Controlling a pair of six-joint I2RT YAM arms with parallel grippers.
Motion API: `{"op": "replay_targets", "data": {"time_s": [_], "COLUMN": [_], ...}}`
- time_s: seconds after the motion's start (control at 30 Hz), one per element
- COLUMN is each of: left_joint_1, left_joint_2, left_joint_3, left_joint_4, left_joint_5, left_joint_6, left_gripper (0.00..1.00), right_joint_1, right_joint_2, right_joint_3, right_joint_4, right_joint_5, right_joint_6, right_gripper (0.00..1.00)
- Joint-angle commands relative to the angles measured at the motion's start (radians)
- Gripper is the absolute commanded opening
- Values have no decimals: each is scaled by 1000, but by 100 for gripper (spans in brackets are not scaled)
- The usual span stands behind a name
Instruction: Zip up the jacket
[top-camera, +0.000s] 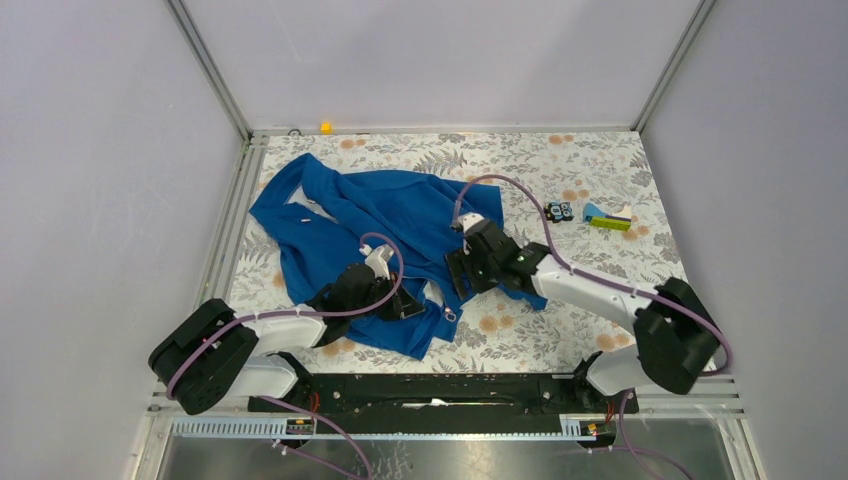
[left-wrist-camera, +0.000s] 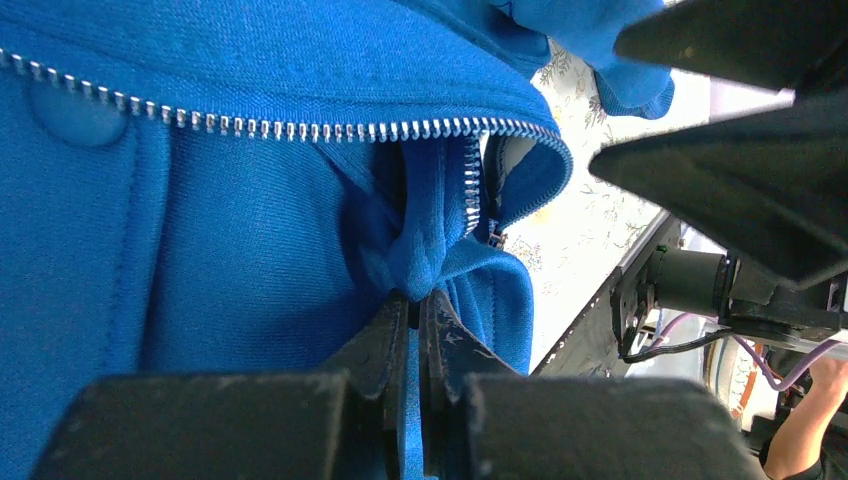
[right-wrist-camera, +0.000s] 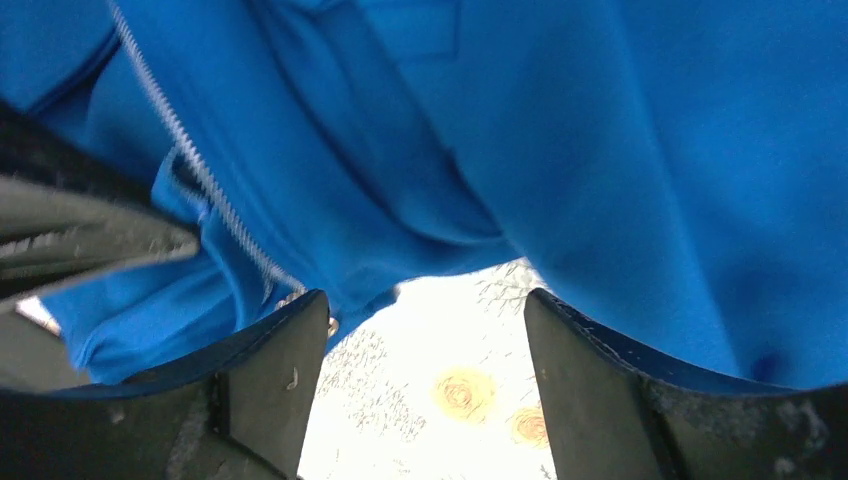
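Note:
The royal-blue jacket (top-camera: 380, 225) lies crumpled on the flowered table, sleeves to the far left, hem toward the arms. My left gripper (top-camera: 405, 305) is shut on a fold of the jacket's front edge near the hem; in the left wrist view the fabric (left-wrist-camera: 425, 260) is pinched between the jaws (left-wrist-camera: 418, 310), with the zipper teeth (left-wrist-camera: 300, 130) running above. My right gripper (top-camera: 462, 275) is open over the jacket's lower right edge. In the right wrist view its fingers (right-wrist-camera: 285, 360) straddle bare table, with zipper teeth (right-wrist-camera: 200, 180) and a small silvery pull (right-wrist-camera: 290, 297) at its left finger.
A small black-and-blue object (top-camera: 559, 211) and a blue and yellow-green item (top-camera: 608, 218) lie at the back right. A small yellow thing (top-camera: 325, 127) sits at the back edge. Metal frame rails border the flowered tablecloth (top-camera: 560, 320). A person's hand shows at the left wrist view's corner (left-wrist-camera: 800, 440).

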Motion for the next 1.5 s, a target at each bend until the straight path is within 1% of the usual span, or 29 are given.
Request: {"op": "replay_targets", "data": {"time_s": [0.0, 0.07, 0.17, 0.23, 0.3, 0.43, 0.57, 0.67, 0.73, 0.8, 0.83, 0.9, 1.03, 1.1, 1.2, 1.3, 1.4, 1.47], "left_joint_1": [6, 6, 6, 6, 6, 5, 6, 5, 6, 6, 6, 6, 5, 4, 4, 0, -13, -24], "left_joint_2": [15, 25, 24, 19, 15, 9, -9, -19, -26, -37, -41, -54, -82, -98, -128, -166, -204, -218], "left_joint_3": [15, 23, 27, 24, 22, 23, 23, 22, 22, 19, 18, 12, 6, 7, 17, 31, 53, 72], "left_joint_4": [40, 38, 38, 40, 40, 37, 25, 18, 11, 11, 16, 43, 93, 110, 111, 84, 24, -14], "left_joint_5": [-6, 2, 6, 4, 4, 10, 10, 13, 13, 17, 18, 32, 65, 80, 97, 93, 53, 18], "left_joint_6": [-3, -3, -5, -10, -12, -15, -14, -14, -14, -14, -11, -2, 30, 49, 91, 139, 196, 231], "left_gripper": [0, 0, 0, 0, 0, 0, 0, 0, 0, 0, 0, 0, 0, 0, 0, 0, 0, 0], "right_joint_1": [-14, -2, 42, 61, 66, 67, 67, 67, 67, 67, 67, 58, -24, -69, -131, -167, -180, -188], "right_joint_2": [-119, -134, -143, -133, -115, -92, -30, 6, 16, 13, 8, -7, -14, -10, -12, -28, -32, -32], "right_joint_3": [-137, -174, -202, -204, -205, -238, -214, -205, -204, -208, -210, -214, -225, -234, -241, -238, -219, -217], "right_joint_4": [184, 251, 314, 318, 334, 404, 407, 422, 430, 445, 448, 449, 479, 511, 538, 545, 539, 573], "right_joint_5": [-270, -364, -370, -326, -240, -140, -148, -165, -180, -210, -217, -228, -397, -490, -606, -671, -731, -782], "right_joint_6": [6, 10, 2, 13, 42, 58, 57, 67, 71, 68, 66, 71, 104, 127, 161, 183, 199, 236], "right_gripper": [76, 69, 64, 64, 69, 72, 74, 70, 66, 59, 53, 37, 11, 0, 0, 0, 0, 0]}}
